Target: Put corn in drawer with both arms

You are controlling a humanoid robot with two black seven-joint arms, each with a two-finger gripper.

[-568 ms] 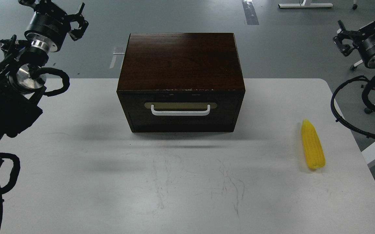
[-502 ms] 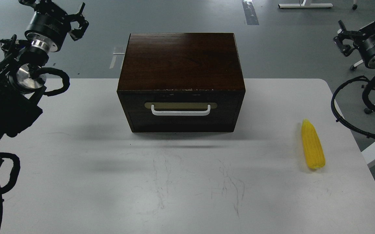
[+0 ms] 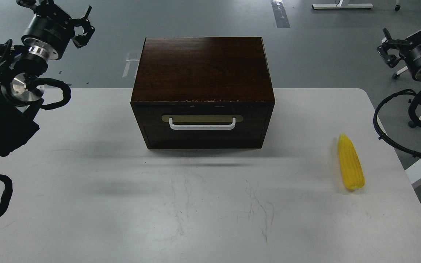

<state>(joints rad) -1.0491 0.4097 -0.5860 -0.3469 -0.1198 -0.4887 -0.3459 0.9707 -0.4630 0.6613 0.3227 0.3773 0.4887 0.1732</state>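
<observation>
place: lab | cues: white table; grey taped floor; desk foot; chair casters

A white table with rounded far corners filled most of the view, its top marked with faint dark scuffs and scratches near the middle front. Beyond it lay a smooth grey floor. A strip of grey tape ran along the floor toward the far edge, and pale tape marks showed further left. A white furniture base stood at the top right, a caster foot at the right edge.
</observation>
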